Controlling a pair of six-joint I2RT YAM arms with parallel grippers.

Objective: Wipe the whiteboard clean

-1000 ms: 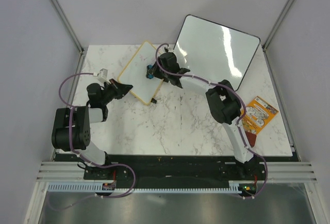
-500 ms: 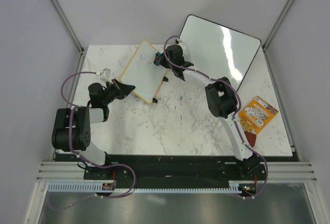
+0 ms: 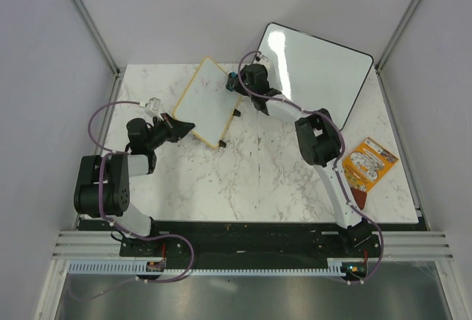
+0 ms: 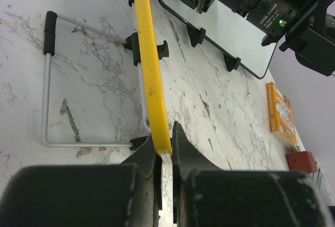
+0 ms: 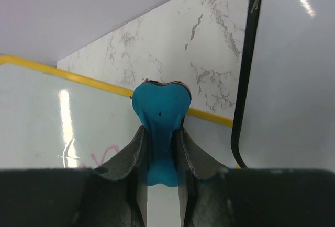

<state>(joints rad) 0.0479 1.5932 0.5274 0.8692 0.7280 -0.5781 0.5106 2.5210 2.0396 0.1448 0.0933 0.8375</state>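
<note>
The whiteboard (image 3: pixel 204 102), small with a thin yellow frame, lies tilted on the marble table. My left gripper (image 3: pixel 181 127) is shut on its near-left short edge. In the left wrist view the yellow frame edge (image 4: pixel 149 65) runs away from the closed left gripper (image 4: pixel 166 151), with black clips (image 4: pixel 137 49) on it. My right gripper (image 3: pixel 234 82) is shut on a blue eraser (image 5: pixel 159 106) at the board's far right edge. In the right wrist view the right gripper (image 5: pixel 159 130) sits over the white surface (image 5: pixel 47 127), and faint pink writing (image 5: pixel 99 158) shows to its left.
A larger black-framed glossy board (image 3: pixel 313 69) leans at the back right, close beside the right gripper; its edge shows in the right wrist view (image 5: pixel 246 80). An orange packet (image 3: pixel 370 161) and a red-brown block (image 3: pixel 358 198) lie at the right. A wire stand (image 4: pixel 47 80) sticks out under the whiteboard.
My right gripper has moved the blue eraser from the middle of the whiteboard up to its far right edge. The left gripper keeps its hold; the board has shifted slightly.
</note>
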